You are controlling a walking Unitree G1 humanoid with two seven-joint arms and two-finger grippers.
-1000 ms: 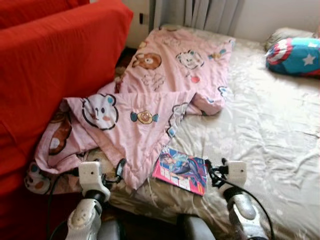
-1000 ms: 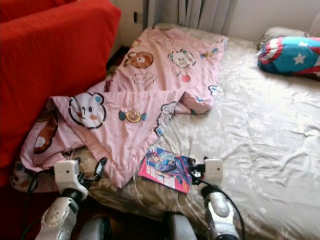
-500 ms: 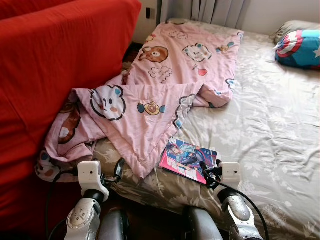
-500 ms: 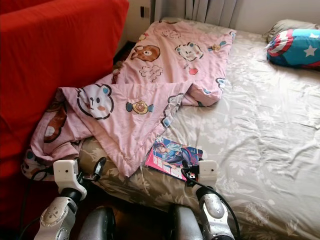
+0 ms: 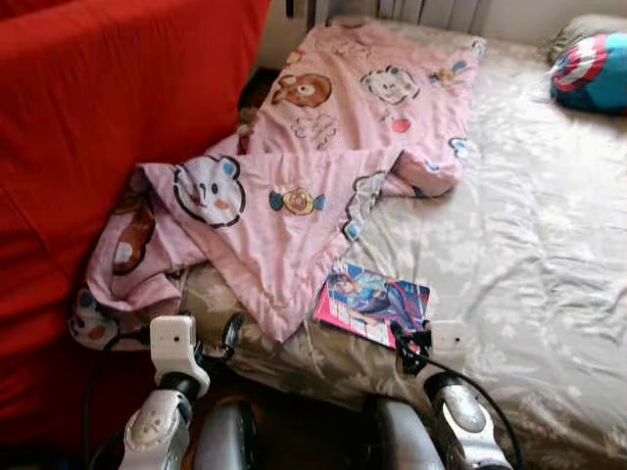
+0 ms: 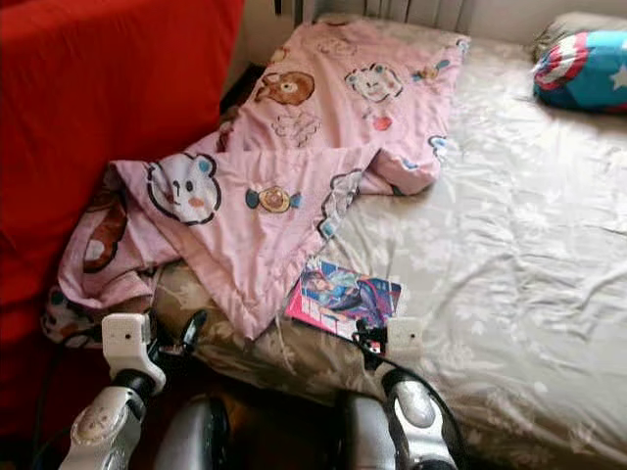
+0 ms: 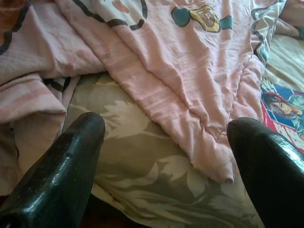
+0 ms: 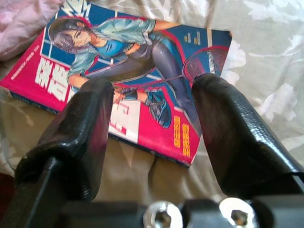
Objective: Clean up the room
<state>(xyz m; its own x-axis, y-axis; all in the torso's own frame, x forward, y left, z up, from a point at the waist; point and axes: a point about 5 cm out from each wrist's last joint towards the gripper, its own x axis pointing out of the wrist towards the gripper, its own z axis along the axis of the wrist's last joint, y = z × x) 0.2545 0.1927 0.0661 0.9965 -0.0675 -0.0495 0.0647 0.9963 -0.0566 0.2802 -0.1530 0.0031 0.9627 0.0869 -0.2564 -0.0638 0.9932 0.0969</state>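
A pink and blue comic book (image 5: 372,302) lies flat on the beige bed sheet (image 5: 509,245), close to the bed's near edge. My right gripper (image 5: 409,343) hovers at the book's near right corner, open. In the right wrist view its two black fingers (image 8: 90,118) straddle the cover (image 8: 133,76) without touching it. A pink cartoon-print blanket (image 5: 294,196) is crumpled over the bed's left side, one corner pointing at the book. My left gripper (image 7: 168,126) is open near the bed's edge, facing that blanket corner (image 7: 209,156).
A red sofa (image 5: 98,117) stands along the bed's left side, with the blanket (image 6: 88,264) spilling into the gap. A Captain America shield pillow (image 5: 591,73) lies at the far right of the bed. My legs (image 5: 225,441) are against the bed's edge.
The camera has tipped and shifted a little. My right gripper has drawn closer to the book's near corner. The left arm has also moved.
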